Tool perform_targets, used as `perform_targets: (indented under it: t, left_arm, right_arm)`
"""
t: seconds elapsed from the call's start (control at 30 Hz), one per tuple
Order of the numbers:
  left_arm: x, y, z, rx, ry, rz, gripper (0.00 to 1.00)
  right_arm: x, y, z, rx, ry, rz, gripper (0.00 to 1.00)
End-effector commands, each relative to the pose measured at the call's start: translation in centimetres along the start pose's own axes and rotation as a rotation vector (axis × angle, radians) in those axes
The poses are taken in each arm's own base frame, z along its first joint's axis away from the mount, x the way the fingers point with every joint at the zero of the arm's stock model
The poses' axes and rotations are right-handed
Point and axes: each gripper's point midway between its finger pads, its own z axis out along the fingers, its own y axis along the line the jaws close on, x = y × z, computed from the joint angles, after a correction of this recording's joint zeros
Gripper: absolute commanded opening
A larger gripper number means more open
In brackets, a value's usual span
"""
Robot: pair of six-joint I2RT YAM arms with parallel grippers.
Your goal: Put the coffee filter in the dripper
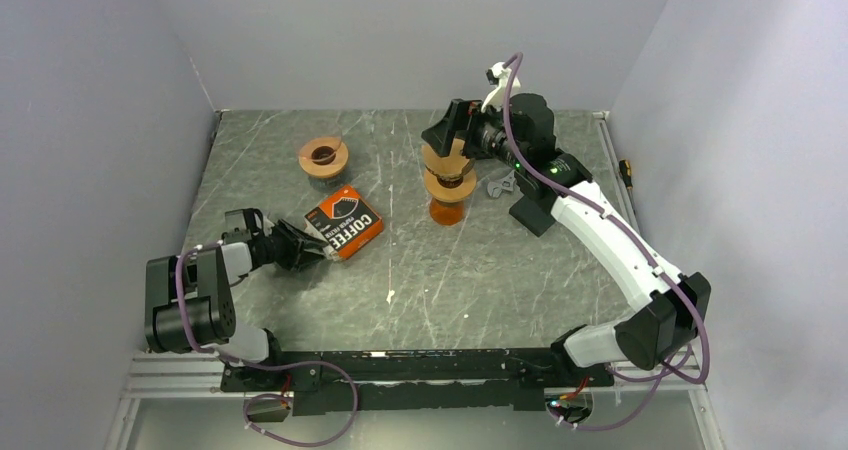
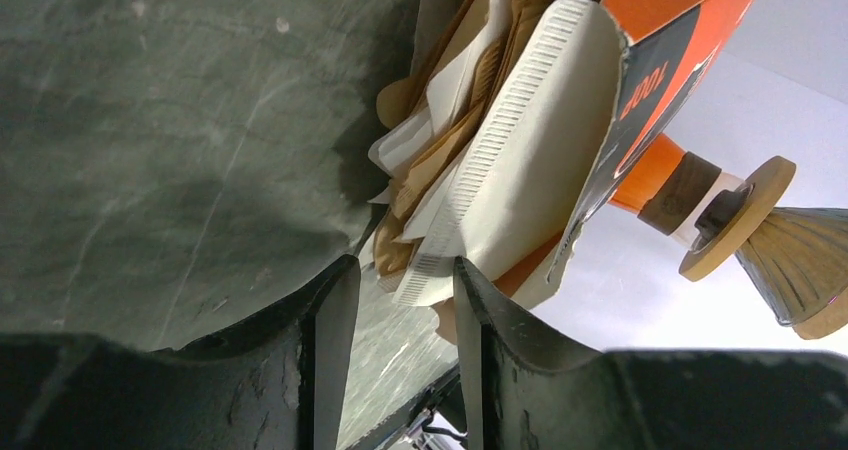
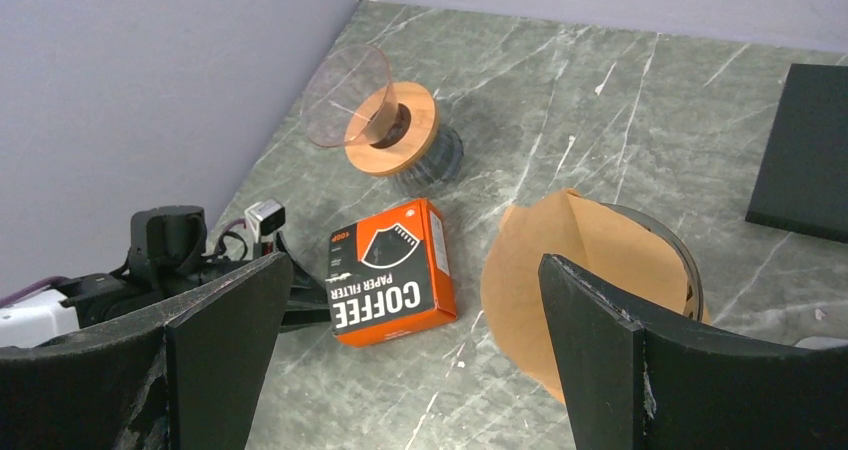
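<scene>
the left gripper [image 2: 405, 265] lies low on the marble-look table [image 1: 500, 270], nearest the arm bases, with its tips at the torn-open near end of the orange coffee paper filter box [image 1: 345, 222]. in the left wrist view the spare filters [image 2: 440, 160], brown and cream, spill out of that end beside the box's white ribbed flap [image 2: 530, 140]. the lower edge of the flap and papers dips into the gap between the two fingers. i cannot tell whether the fingers have caught a sheet or only bracket the bundle.

beyond the box and to its right stands a dripper [image 1: 436, 182] on an orange carafe [image 1: 446, 211]. a brown coffee filter [image 3: 550, 235] sits inside its cone, opened out and standing above the rim. the right gripper [image 3: 412, 260] hovers right over it with jaws spread wide, released and touching nothing as far as the views show.

further off, beyond the box and slightly to its left, is a second dripper [image 3: 350, 95], a clear cone on a wooden collar, with no paper in it.

by my reading, the placing is done for the dripper on the box's right, though the paper looks loosely seated rather than pressed down. if the far dripper also needs one, that part is only starting: a single sheet has to be separated at the box mouth, lifted and carried over.
</scene>
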Motion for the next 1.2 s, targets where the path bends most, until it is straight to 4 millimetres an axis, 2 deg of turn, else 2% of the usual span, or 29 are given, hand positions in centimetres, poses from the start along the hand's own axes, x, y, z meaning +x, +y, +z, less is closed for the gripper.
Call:
perform_targets:
  t: [0.0, 0.3, 0.77, 0.87, 0.97, 1.03, 1.17]
  left_arm:
    - [-0.2, -1.1, 0.5, 0.053, -0.001, 0.034, 0.44]
    - [-0.1, -1.0, 0.0, 0.037, -0.029, 0.055, 0.22]
    - [0.1, -0.9, -2.9, -0.082, -0.070, 0.150, 0.09]
    - [0.1, -0.9, -3.2, -0.101, -0.067, 0.167, 0.09]
    - [0.1, -1.2, -3.5, -0.108, -0.068, 0.179, 0.06]
    - [0.1, -1.6, -3.8, -0.106, -0.071, 0.187, 0.00]
    - [0.1, -2.3, -4.9, -0.122, -0.081, 0.212, 0.00]
  right_arm:
    - [-1.0, 0.8, -0.2, -0.041, -0.040, -0.006, 0.99]
    - [-0.3, 0.9, 0.5, -0.062, -0.017, 0.007, 0.99]
    - [-0.5, 0.7, 0.6, -0.050, -0.025, -0.004, 0.99]
    - [-0.6, 0.8, 0.7, -0.055, -0.025, -0.003, 0.99]
    - [-0.7, 0.8, 0.7, -0.057, -0.026, -0.007, 0.99]
    - [-0.7, 0.8, 0.6, -0.055, -0.025, -0.009, 0.99]
    - [-0.8, 0.9, 0.5, -0.055, -0.027, -0.011, 0.99]
